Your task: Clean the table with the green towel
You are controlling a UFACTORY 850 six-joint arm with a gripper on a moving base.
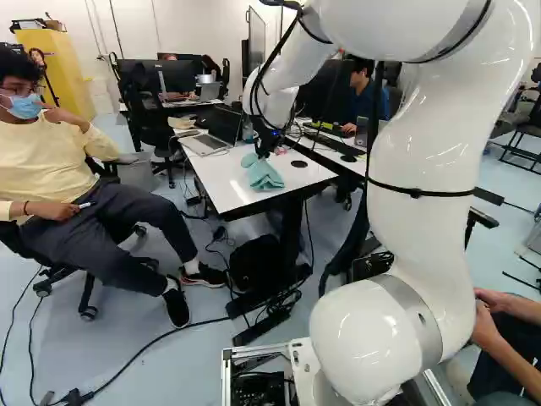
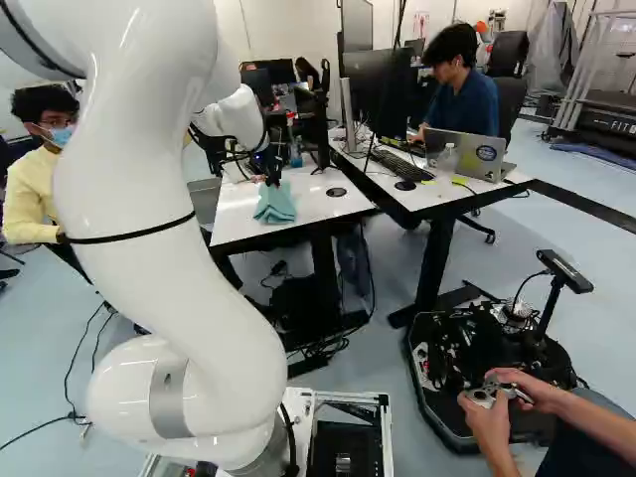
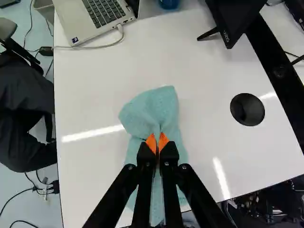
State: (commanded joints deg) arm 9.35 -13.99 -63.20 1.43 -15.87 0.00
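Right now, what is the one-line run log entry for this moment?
gripper: shut on green towel | towel: bunched at grip, on white table | laptop: open nearby

Bright, fairly even light fills the room. In the wrist view, a white bar of glare lies on the table [image 3: 85, 190], close to the side edge running from the laptop's [image 3: 71, 19] corner; another runs toward the edge nearest the base, a third beside the round hole [image 3: 247, 109]. Highlights gleam on the glossy arm [image 1: 423, 152]. Beneath the table is dark shade.
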